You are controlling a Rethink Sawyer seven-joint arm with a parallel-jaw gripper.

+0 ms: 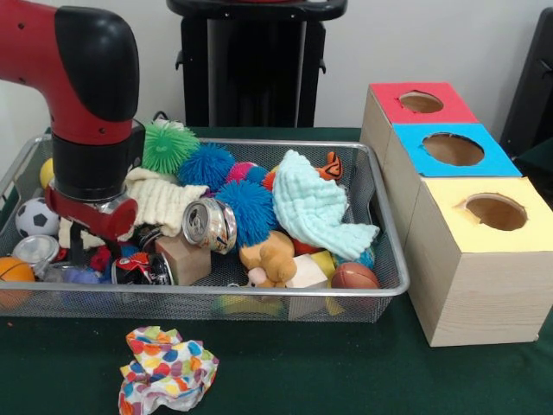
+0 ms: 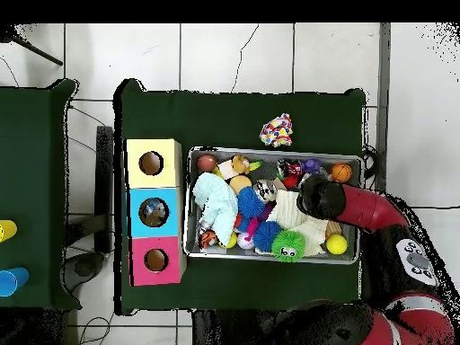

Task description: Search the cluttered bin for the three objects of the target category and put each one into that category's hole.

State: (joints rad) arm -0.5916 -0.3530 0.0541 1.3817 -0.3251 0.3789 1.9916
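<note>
– Bin [image 1: 259,292]: position and condition to be stated.
– A wire-mesh tray is recorded near the middle of the green-covered table [image 1: 346,372], filled to the rim with mixed clutter. A dented can [image 1: 210,225], a mint cloth [image 1: 315,207], a green spiky ball [image 1: 170,147] and a blue spiky ball [image 1: 206,166] are noted in it. A soccer ball [image 1: 36,216] and a small basketball [image 1: 13,277] are logged at the end on the robot's right, and a small brown football [image 1: 354,277] at the opposite end's outer corner.
– Gripper?
– The gripper [image 1: 82,251] is lowered into the bin at the robot's right end, among the clutter. Whether it is spread or closed cannot be told, as it is buried and the arm hides it from above.
– Holes?
– Three wooden boxes are set in a row just beside the bin's end on the robot's left, each with a round hole on top: the red-topped box [image 1: 389,108], the blue-topped box [image 1: 501,164] and the yellow-topped box [image 1: 471,285].
– Surface and room?
– A crumpled multicoloured cloth [image 1: 168,367] is found on the table outside the bin's long side away from the robot. A white tiled floor [image 2: 225,54] is observed around the table, a pale wall [image 1: 415,43] behind it, and a second green table [image 2: 31,180] stands apart beyond the boxes.
</note>
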